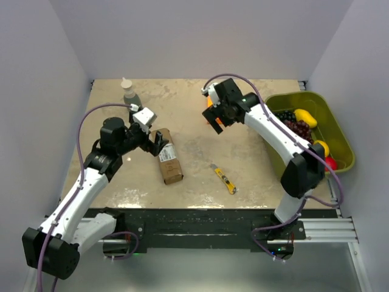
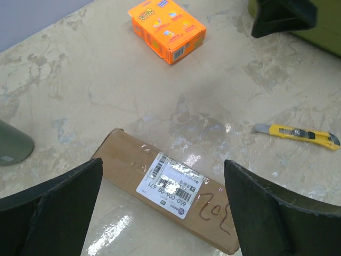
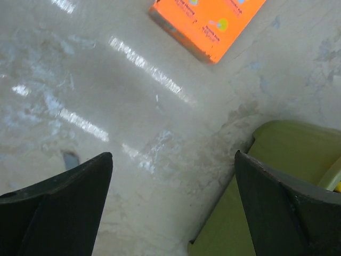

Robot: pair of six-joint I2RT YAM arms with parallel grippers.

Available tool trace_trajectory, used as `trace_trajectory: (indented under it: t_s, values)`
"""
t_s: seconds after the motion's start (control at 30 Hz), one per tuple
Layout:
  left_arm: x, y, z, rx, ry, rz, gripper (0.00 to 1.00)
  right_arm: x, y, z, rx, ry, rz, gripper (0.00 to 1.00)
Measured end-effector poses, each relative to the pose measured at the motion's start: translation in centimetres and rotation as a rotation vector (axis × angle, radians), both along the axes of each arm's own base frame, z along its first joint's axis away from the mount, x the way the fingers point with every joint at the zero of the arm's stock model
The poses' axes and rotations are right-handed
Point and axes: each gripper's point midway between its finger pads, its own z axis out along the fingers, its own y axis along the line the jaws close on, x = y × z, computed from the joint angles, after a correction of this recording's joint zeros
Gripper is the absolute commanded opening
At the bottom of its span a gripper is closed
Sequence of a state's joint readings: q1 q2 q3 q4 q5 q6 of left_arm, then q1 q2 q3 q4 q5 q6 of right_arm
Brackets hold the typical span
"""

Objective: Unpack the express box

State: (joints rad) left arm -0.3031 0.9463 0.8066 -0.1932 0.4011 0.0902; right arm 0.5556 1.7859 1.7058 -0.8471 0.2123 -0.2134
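So the left claw (image 2: 162, 213) is wide open w/ nothing in it, and the brown box (image 1: 170, 159) lies flat right below, btwn its fingers. The right claw (image 3: 173, 208) is wide open too, empty, w/ an orange box (image 3: 208, 24) just ahead of it.

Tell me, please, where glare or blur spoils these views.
Top external: even light, sharp, faint sheen on the table. Left wrist: glare on the taped express box; the left tool's fingers look soft. Right wrist: bright glare streaks across the table, orange box slightly blurred.

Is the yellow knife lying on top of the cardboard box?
No, the yellow knife lies on the table, clear of the express box.
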Motion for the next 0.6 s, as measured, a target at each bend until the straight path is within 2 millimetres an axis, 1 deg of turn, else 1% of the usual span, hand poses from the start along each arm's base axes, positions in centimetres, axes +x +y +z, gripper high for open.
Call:
trace_trajectory:
  t_s: [0.07,0.13,0.2,0.27,0.33,0.37,0.43,0.6]
  values:
    - [0.2,-0.6,-0.3,0.018,0.002,-0.025,1.00,-2.3,-0.4,0.3,0.035,0.015,0.044,0.99]
    - [0.2,-1.7,-0.4,0.036,-0.003,-0.061,1.00,-5.1,-1.0,0.4,0.053,0.038,0.109,0.98]
    - [0.3,-3.0,-0.6,0.052,-0.007,-0.098,1.00,-8.8,-1.8,-0.2,0.074,0.073,0.215,0.97]
    - [0.5,-4.0,-0.9,0.065,-0.001,-0.123,1.00,-13.4,-2.5,-1.1,0.118,0.121,0.329,0.96]
    - [1.0,-4.6,-1.1,0.075,0.005,-0.123,1.00,-15.9,-2.7,-1.8,0.154,0.144,0.383,0.90]
    - [1.2,-4.7,-1.2,0.076,0.009,-0.119,1.00,-16.7,-2.7,-2.2,0.171,0.150,0.403,0.86]
    - [1.7,-4.5,-1.2,0.081,0.013,-0.093,1.00,-17.5,-2.3,-3.3,0.198,0.181,0.422,0.79]
    - [2.8,-4.0,-0.2,0.093,0.001,-0.041,1.00,-17.0,-0.3,-7.1,0.241,0.288,0.339,0.74]
